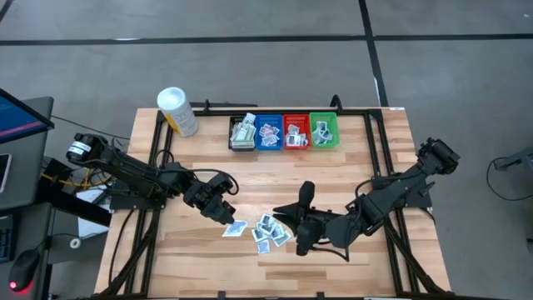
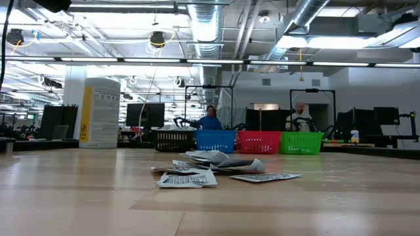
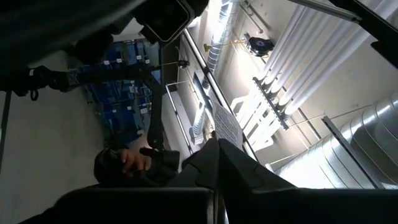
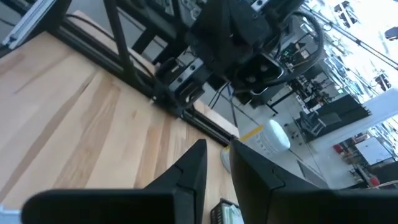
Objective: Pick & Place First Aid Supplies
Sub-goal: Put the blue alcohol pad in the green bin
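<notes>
The first aid supplies, small white packets with blue marks, lie in a loose flat pile on the wooden table near its front middle. My left gripper hangs raised just left of the pile, tilted upward and shut, with a packet between its fingertips. My right gripper hangs raised just right of the pile, its fingers a little apart with nothing between them. Neither gripper shows in the low view. My left gripper pinches a thin pale packet between its two fingers; it shows beyond the fingertips. The packet is lifted clear of the table. Which part of the packet is held cannot be told.
Black, blue, red and green bins with packets stand in a row at the far edge. A white tub stands at the far left. People sit in the room beyond.
</notes>
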